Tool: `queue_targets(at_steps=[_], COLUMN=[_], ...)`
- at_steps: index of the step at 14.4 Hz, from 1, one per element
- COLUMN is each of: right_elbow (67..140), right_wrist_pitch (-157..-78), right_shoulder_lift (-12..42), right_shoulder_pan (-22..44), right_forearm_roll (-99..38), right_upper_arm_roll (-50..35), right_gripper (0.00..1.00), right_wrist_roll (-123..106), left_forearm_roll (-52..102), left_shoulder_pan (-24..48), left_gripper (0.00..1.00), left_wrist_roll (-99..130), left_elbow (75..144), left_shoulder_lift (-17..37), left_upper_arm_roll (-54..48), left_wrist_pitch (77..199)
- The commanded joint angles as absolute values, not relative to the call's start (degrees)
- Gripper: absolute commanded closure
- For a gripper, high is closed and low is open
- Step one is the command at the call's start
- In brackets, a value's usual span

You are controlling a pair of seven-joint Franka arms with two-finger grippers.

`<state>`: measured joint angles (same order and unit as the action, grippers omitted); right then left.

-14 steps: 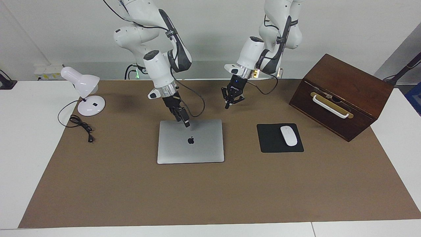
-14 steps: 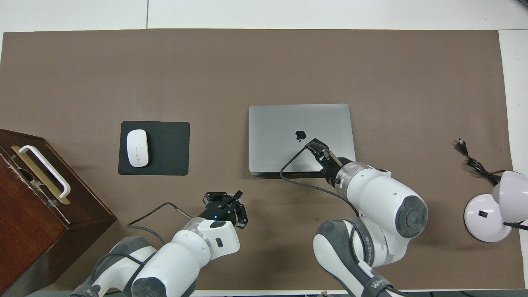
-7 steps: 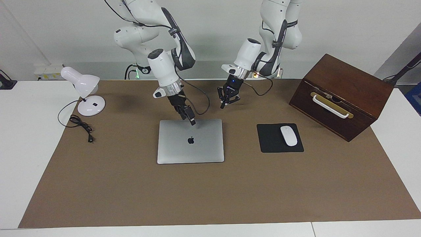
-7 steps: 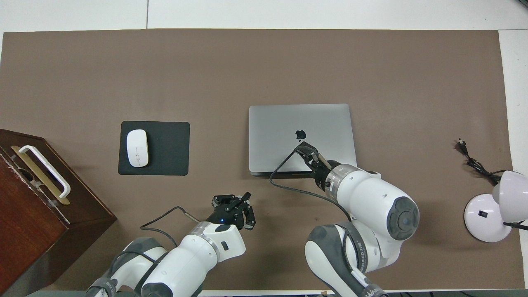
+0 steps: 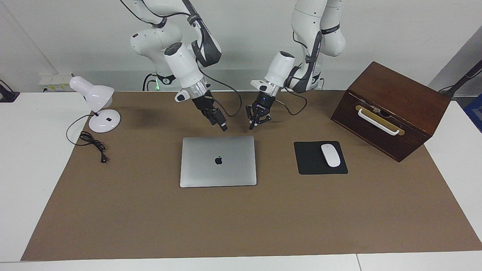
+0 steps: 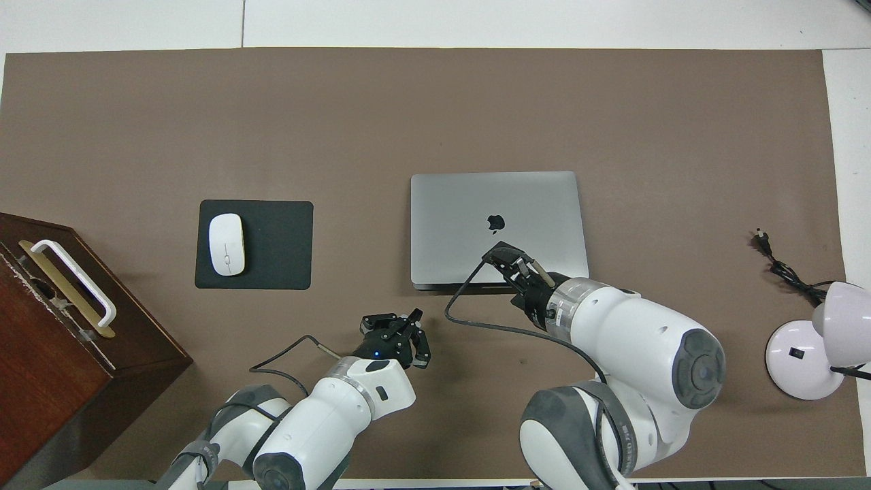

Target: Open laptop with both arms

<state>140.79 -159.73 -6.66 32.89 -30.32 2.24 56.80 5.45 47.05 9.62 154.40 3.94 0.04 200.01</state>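
Observation:
The silver-grey laptop (image 5: 218,162) (image 6: 497,204) lies closed and flat on the brown mat, its dark logo facing up. My right gripper (image 5: 223,128) (image 6: 502,253) hangs open in the air over the laptop's edge nearest the robots, clear of the lid. My left gripper (image 5: 251,126) (image 6: 412,318) is shut and holds nothing. It hovers over the mat just off the laptop's corner at the left arm's end, close to the right gripper. Both tips point down toward that same edge.
A black mousepad (image 5: 308,165) with a white mouse (image 5: 330,155) lies beside the laptop toward the left arm's end. A brown wooden box (image 5: 391,109) with a white handle stands past it. A white desk lamp (image 5: 98,105) and its cable (image 5: 92,145) sit at the right arm's end.
My right gripper has lifted off the laptop lid and drawn back over its edge nearest the robots. My left gripper has swung closer to the laptop's corner. The laptop has not moved.

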Motion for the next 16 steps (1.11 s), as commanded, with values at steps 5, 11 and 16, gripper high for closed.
queue_targets(at_steps=[5, 11, 16], right_elbow=[143.35, 144.67, 145.28], right_wrist_pitch=[-159.26, -159.26, -159.35], right_shoulder_lift=[-7.65, -7.91, -6.95], right_shoulder_pan=[29.45, 29.44, 29.36], right_forearm_roll=[-31.55, -31.64, -31.64], right_upper_arm_roll=[2.02, 2.02, 2.02], right_gripper=[0.00, 0.00, 0.00], right_wrist_roll=[52.03, 51.68, 51.15], left_forearm_roll=[6.42, 6.33, 5.89], left_shoulder_pan=[48.43, 47.55, 47.11], left_gripper=[1.00, 1.00, 1.00], left_wrist_roll=[9.84, 9.32, 8.44], left_elbow=[149.60, 146.17, 143.88], left_shoulder_lift=[9.49, 12.48, 15.12], left_upper_arm_roll=[1.14, 1.23, 1.32], left_wrist_pitch=[200.83, 200.83, 200.83])
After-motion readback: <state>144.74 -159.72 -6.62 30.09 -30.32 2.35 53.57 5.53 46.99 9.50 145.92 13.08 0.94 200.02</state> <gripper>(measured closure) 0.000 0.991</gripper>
